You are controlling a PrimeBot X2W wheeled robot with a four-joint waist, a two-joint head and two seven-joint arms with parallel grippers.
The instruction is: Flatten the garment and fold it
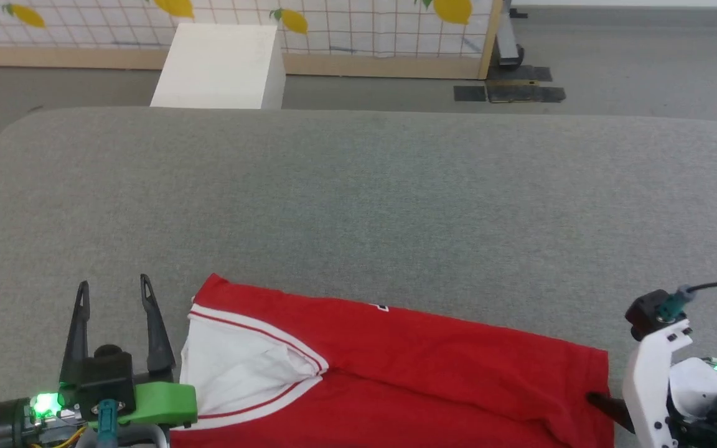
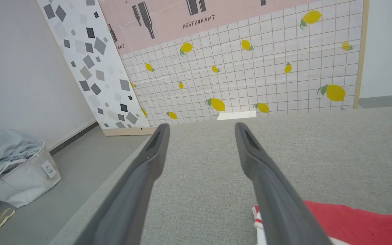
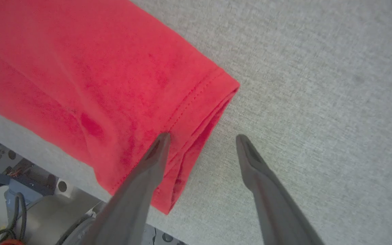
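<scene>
The garment [image 1: 427, 361] lies folded into a long red band along the near edge of the grey table [image 1: 358, 205], a white V-neck opening with red-striped trim at its left end. My left gripper [image 1: 114, 286] stands open just left of that neck opening, nothing between its fingers; in the left wrist view the garment [image 2: 352, 221] shows beside the right finger [image 2: 271, 190]. My right gripper [image 3: 202, 137] is open over the garment's [image 3: 80, 68] hemmed right end, with its left finger [image 3: 148, 170] above the cloth and the other above bare table. Nothing is held.
A white box [image 1: 221, 65] stands on the floor beyond the table, before a lemon-patterned panel [image 1: 358, 25]. A pale laundry bag [image 2: 19, 173] of cloth sits on the floor to the left. The robot's base [image 3: 12, 177] shows below the table's near edge.
</scene>
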